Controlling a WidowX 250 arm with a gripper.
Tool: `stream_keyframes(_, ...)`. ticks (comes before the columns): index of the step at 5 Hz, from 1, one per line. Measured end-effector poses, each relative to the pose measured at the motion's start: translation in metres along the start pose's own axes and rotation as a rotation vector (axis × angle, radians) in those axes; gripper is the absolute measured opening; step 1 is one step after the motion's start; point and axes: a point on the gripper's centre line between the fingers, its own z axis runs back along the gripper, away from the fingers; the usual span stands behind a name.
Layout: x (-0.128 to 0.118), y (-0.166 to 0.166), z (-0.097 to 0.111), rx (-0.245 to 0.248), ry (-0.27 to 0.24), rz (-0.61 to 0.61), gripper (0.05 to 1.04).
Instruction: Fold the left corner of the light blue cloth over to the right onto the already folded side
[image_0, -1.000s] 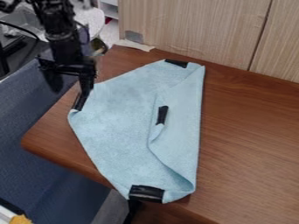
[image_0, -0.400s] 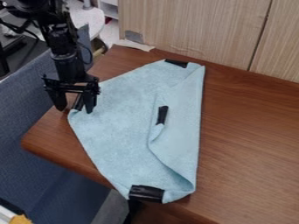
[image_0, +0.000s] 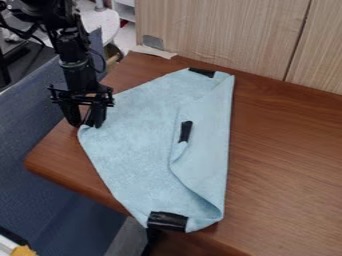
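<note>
Soft, even light of moderate brightness covers the worktop (image_0: 284, 170), its source hard to tell; gentle shading marks the folds of the blue cloth (image_0: 133, 150), and dark shadow gathers beneath the worktop's near edge

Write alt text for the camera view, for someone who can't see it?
A black robot gripper hangs at the left corner of a light blue cloth, partly folded over, with black patches, on a brown wooden table.
</note>
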Motion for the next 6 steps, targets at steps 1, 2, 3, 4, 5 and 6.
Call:
stream_keyframes(1,0.001,-0.004,0.000,0.008,-0.003,-0.015,0.375)
stream_keyframes(2,0.001,-0.006,0.000,0.010,-0.008,-0.021,0.185)
stream_keyframes(3,0.002,-0.013,0.004,0.019,-0.024,-0.051,0.090)
stream_keyframes(4,0.005,-0.026,0.007,0.021,-0.035,-0.092,0.069)
stream_keyframes(5,0.007,-0.043,0.027,0.032,-0.070,-0.110,0.068)
stream_keyframes(6,0.006,-0.062,0.054,0.023,-0.106,-0.100,0.068)
